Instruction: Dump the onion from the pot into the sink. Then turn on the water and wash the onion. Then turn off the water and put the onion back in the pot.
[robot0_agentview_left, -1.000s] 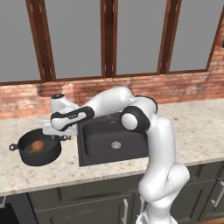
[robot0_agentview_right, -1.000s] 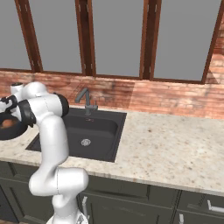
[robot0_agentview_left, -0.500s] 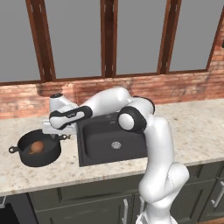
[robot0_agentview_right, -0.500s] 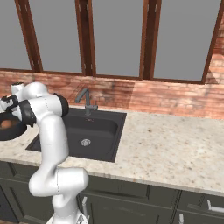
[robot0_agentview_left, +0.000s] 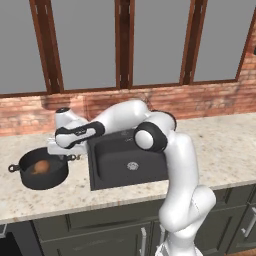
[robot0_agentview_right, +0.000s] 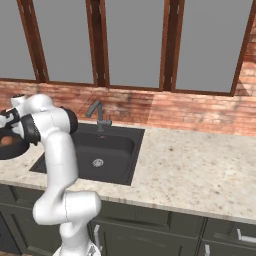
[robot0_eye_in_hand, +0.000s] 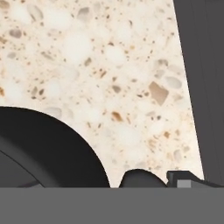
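Speckled beige counter (robot0_agentview_left: 220, 145) ran under brick wall (robot0_agentview_left: 210, 100) and windows. The sink (robot0_agentview_left: 115, 172) sat sunk in the counter, silver drain at centre, faucet (robot0_agentview_right: 98, 114) behind it in right base view. White arm (robot0_agentview_left: 172, 165) rose from lower right of left base view and reached left across the sink's far-left corner. The pot (robot0_agentview_left: 31, 177) stood on the counter just left of the sink, upright, loop handles at both sides. The gripper (robot0_agentview_left: 64, 151) was low at the pot's right handle, between pot and sink edge; couldn't tell if fingers were spread or pinching the handle. Hand view had pot rim and one handle lobe against the counter. The onion (robot0_agentview_left: 41, 166) lay inside the pot, near its middle.
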